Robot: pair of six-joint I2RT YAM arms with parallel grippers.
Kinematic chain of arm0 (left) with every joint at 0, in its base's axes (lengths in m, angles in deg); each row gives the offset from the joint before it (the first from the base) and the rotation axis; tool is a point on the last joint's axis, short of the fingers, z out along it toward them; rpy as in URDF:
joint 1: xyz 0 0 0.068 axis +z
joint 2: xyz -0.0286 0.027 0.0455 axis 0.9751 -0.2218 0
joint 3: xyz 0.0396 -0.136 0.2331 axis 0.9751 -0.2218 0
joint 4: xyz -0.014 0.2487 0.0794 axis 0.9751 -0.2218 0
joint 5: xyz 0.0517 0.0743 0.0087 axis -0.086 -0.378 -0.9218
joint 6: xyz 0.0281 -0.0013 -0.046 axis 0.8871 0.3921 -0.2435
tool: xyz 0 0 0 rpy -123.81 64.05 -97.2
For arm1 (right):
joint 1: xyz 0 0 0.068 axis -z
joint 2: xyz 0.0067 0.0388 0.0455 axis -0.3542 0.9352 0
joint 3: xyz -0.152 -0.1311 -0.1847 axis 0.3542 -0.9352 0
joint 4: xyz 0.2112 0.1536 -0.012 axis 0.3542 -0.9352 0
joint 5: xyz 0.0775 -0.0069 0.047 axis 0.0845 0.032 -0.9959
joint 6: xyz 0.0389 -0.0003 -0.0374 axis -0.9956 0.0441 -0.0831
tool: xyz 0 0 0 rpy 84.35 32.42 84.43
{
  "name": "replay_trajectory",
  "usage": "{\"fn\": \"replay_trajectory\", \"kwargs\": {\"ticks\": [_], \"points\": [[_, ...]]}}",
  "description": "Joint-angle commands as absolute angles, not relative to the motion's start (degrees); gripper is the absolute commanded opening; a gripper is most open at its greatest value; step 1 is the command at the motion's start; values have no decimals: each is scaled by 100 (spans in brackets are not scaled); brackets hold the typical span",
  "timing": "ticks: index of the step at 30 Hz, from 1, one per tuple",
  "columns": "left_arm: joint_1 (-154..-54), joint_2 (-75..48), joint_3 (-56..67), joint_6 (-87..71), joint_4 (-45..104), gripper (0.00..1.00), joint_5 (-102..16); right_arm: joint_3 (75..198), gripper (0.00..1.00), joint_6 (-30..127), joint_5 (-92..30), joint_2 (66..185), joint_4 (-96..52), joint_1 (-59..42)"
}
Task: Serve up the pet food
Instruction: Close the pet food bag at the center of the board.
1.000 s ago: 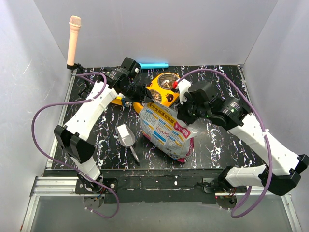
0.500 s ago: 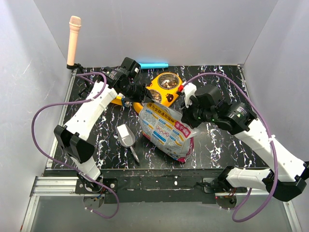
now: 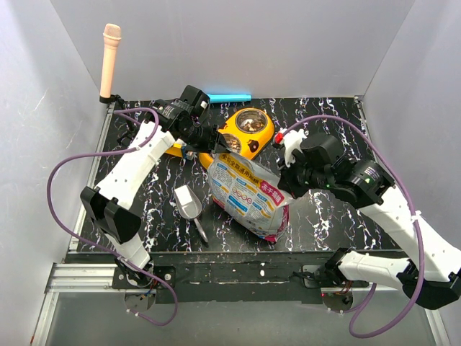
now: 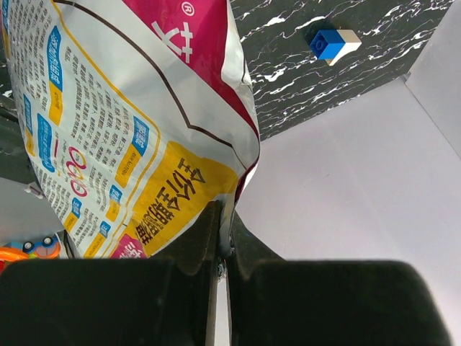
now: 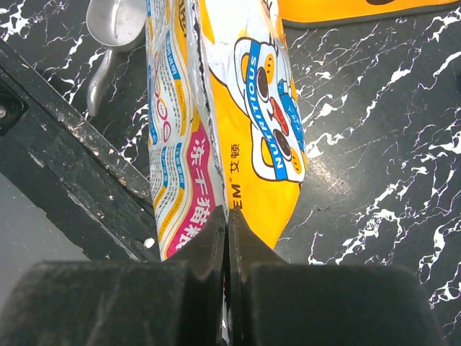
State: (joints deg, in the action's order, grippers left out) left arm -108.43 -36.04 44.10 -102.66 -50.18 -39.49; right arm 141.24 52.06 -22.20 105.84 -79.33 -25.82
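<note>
- The foil bag [image 3: 247,194] shows its printed face to the top camera: white with blue text blocks, a yellow band and a pink corner panel. At that size the print cannot be read.
- In the right wrist view the bag's yellow side panel [image 5: 270,108] carries the word "NUTRITIOUS" in white on a blue band. Below it are the letters "EM" and Chinese characters, with more Chinese characters on a pink patch.
- In the left wrist view the bag [image 4: 122,122] shows columns of small print too fine to read, bold Chinese characters on a yellow patch, and a ® mark on the pink field.
- The left jaws are closed tight on the bag's edge at its far left corner, just in front of the yellow double bowl [image 3: 261,141].
- The right jaws are likewise pressed together on the bag's seam at its right corner.
- The bag stretches between the two grips, its lower end near the front edge of the black marbled desk [image 3: 324,209].
- The pet food [image 3: 252,124] lies as brown pellets in the bowl's far round compartment.
- A metal scoop [image 3: 189,202] lies on the desk just left of the bag.
- A blue and white block [image 4: 333,45] sits on the desk, apart from the bag.
</note>
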Motion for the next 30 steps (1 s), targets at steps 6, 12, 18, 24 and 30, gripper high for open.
{"fn": "replay_trajectory", "kwargs": {"ticks": [6, 12, 18, 24, 30], "points": [[-10593, -3123, 4580, -10438, -4353, 27, -4309, 14290, 33, 5207, -2601, 10373, -8611, -2469], [-10637, -3045, 4633, -10341, -4528, 49, -4265, 14606, 39, 5251, -2785, 10584, -8496, -2469], [-10724, -2676, 4326, -10385, -4599, 56, -4221, 14888, 46, 5242, -3128, 10742, -8364, -2469], [-11093, -2412, 3991, -10604, -4634, 58, -4185, 14941, 50, 5234, -3444, 10909, -8215, -2478], [-12033, -2595, 3859, -10833, -4511, 59, -4370, 14766, 40, 5181, -3454, 11164, -7820, -2531]]}}
